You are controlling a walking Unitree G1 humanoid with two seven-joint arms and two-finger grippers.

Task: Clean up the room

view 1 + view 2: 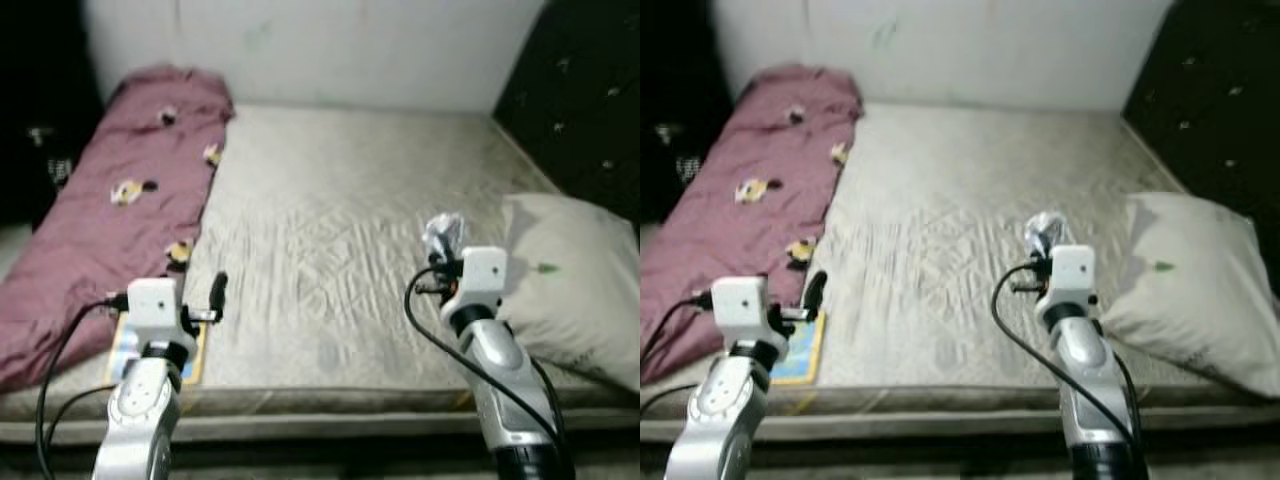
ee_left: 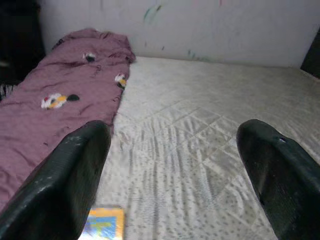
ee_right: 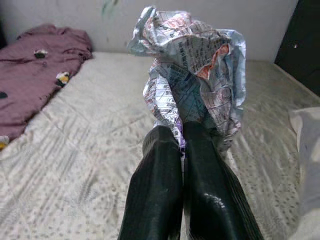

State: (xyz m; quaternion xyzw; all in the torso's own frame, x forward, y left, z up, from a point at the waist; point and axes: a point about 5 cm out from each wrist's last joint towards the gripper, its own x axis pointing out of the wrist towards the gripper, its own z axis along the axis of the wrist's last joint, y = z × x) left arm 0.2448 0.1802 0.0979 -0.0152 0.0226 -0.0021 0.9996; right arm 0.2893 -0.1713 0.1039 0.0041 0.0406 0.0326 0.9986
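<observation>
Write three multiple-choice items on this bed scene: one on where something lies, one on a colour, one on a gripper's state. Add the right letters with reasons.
1. Where does the pillow lie on the mattress?
A. on the robot's right side
B. on the robot's left side
C. against the far wall in the middle

2. What colour is the blanket?
A. bright green
B. maroon with small flower prints
C. plain white

3. What is the right gripper doing?
A. hanging open and empty
B. closed on a crumpled printed paper
C. gripping the pillow

Answers:
1 A: the pillow sits beside the right arm, at the right edge of the mattress.
2 B: the blanket along the left side is maroon with scattered flowers.
3 B: in the right wrist view its fingers pinch the crumpled paper, while the left gripper stands open.
</observation>
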